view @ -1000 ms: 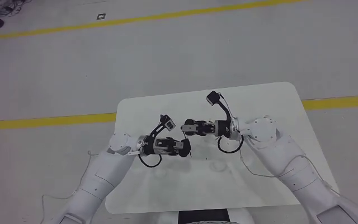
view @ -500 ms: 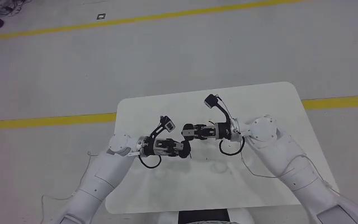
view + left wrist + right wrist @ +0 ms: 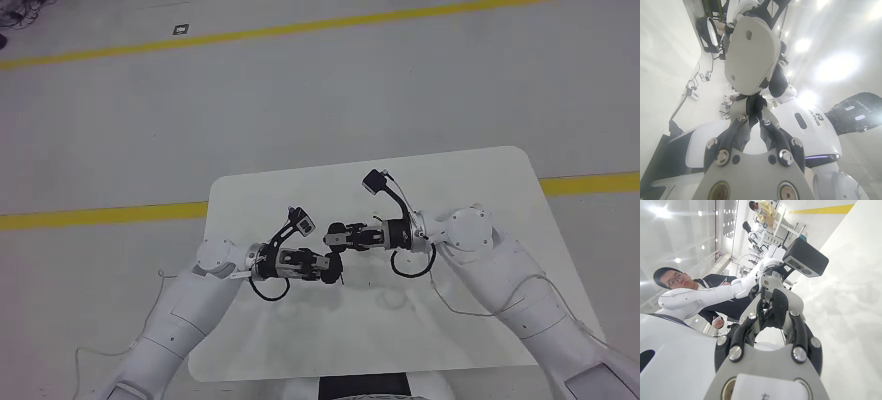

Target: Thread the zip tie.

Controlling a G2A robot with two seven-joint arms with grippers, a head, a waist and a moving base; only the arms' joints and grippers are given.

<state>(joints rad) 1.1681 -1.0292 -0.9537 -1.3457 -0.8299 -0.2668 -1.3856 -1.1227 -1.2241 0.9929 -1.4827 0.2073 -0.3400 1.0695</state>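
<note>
Above the middle of the white table [image 3: 480, 180] both arms meet tip to tip. My left gripper [image 3: 328, 264] [image 3: 753, 113] is shut on the black zip tie [image 3: 754, 106], whose strap sticks out at the fingertips. My right gripper [image 3: 338, 236] [image 3: 765, 308] comes in from the opposite side and is still closing on the same zip tie; the back of one of its fingers [image 3: 751, 56] sits close against the left one. A thin black strand hangs below the left fingers. How the tail and the head of the tie stand is hidden between the fingertips.
The table's near edge runs in front of both arms, with bare surface on all sides of the grippers. Yellow floor lines [image 3: 100, 215] lie beyond the table. The left wrist's camera block [image 3: 805, 256] juts out near the right gripper.
The right gripper has shifted slightly down and closer to the left gripper. The left arm has hardly moved.
</note>
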